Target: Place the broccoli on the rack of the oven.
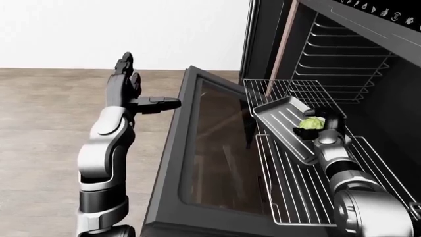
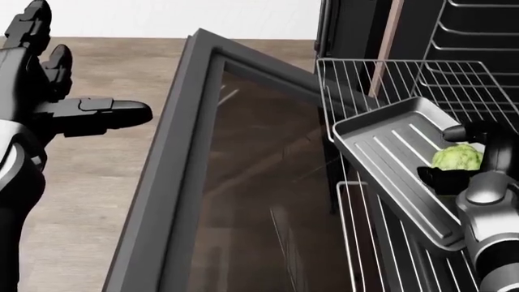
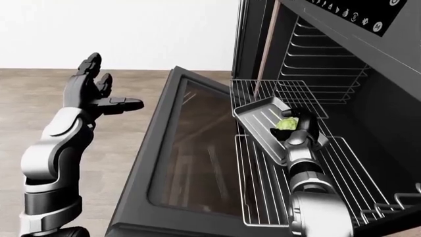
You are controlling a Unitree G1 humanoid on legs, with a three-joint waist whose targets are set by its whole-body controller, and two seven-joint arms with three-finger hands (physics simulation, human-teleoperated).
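Left-eye view: oven door (image 1: 197, 163) dropped open across the lower centre of the frame, glass pane slanting down, bare wooden floor (image 1: 46, 128) wide at the left. Upper wire rack (image 1: 289, 91) pulled out at centre right, lower rack (image 1: 296, 182) beneath it reaching toward the bottom right, side rails of the cavity stepping up toward the upper right. Grey ridged tray (image 2: 397, 164) tilted on the racks, near corner hanging past the upper rack's edge. Right hand (image 2: 466, 161) reached in from the bottom right, forearm over the lower rack, dark fingers closed round the broccoli (image 2: 458, 157) over the tray's right part. Small, pale green, bumpy head, partly hidden by fingers. Left hand (image 1: 134, 96) raised at the upper left beside the door's edge, fingers spread, holding nothing.
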